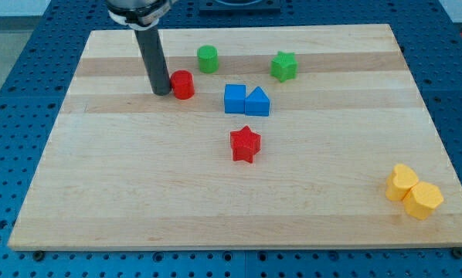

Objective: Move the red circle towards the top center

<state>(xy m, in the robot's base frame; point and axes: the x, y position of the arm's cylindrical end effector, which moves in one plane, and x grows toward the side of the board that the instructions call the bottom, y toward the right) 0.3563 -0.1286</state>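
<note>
Board [123,193] is carrying every block. No jaws exist on this rig; my tip [162,93], a bare rod end, is touching the red circle [183,84] from the view's left. Green circle [208,59] is sitting up-right of my tip. Judged progress: partial; travel toward top center is remaining.

The red circle [183,84] is a small red cylinder that stands upright on its flat end, on the wooden board, in the upper part of the view and a little to the left of the middle. My tip [162,92] is directly at its left side, and it looks to me that the two are touching or almost touching.
</note>
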